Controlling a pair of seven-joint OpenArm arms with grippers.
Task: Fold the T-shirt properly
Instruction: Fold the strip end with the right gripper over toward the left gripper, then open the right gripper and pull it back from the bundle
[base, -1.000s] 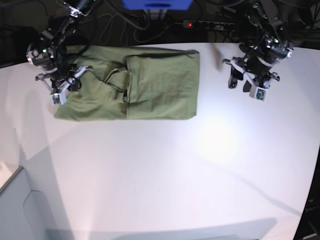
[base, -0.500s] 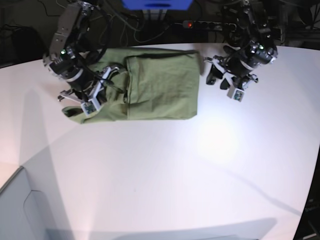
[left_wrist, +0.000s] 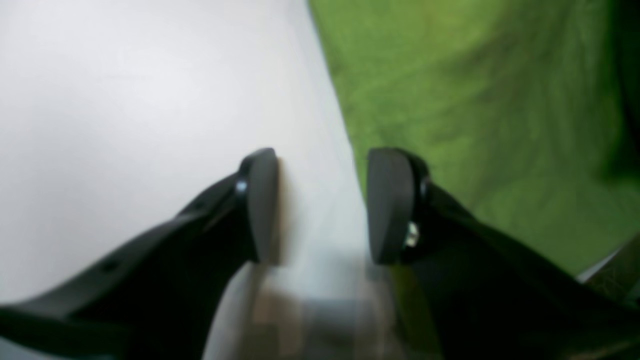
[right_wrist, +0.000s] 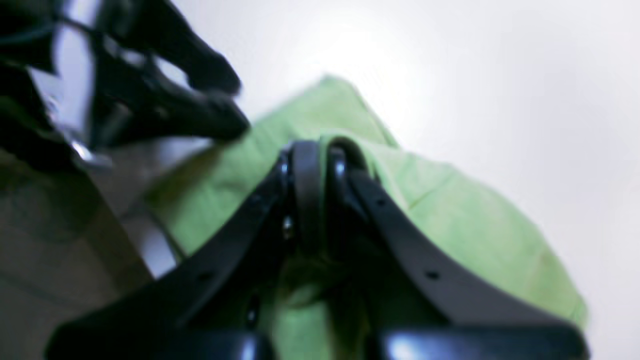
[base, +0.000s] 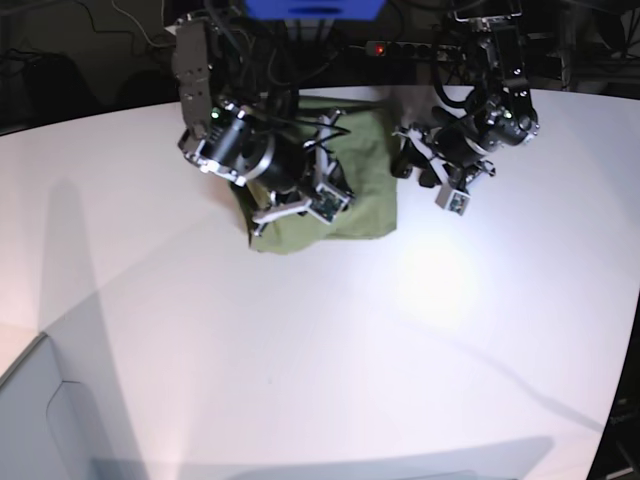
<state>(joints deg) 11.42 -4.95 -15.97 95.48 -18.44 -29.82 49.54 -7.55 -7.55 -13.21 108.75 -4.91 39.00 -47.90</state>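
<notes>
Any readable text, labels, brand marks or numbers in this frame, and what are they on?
None can be read.
T-shirt: plain green cloth, no print or legible tag showing.
Right gripper and left gripper: black, unmarked; both wrist views are blurred.
Small white-and-green plates on the arms in the base view: too small to read.

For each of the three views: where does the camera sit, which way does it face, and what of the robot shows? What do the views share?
Base: overhead, looking down at the table; both arms show.
Left wrist: behind the left gripper, facing down at the shirt edge; jaws open.
Right wrist: behind the right gripper, shut on the shirt; the other arm shows top left.
Shared: all three see the shirt and table.
</notes>
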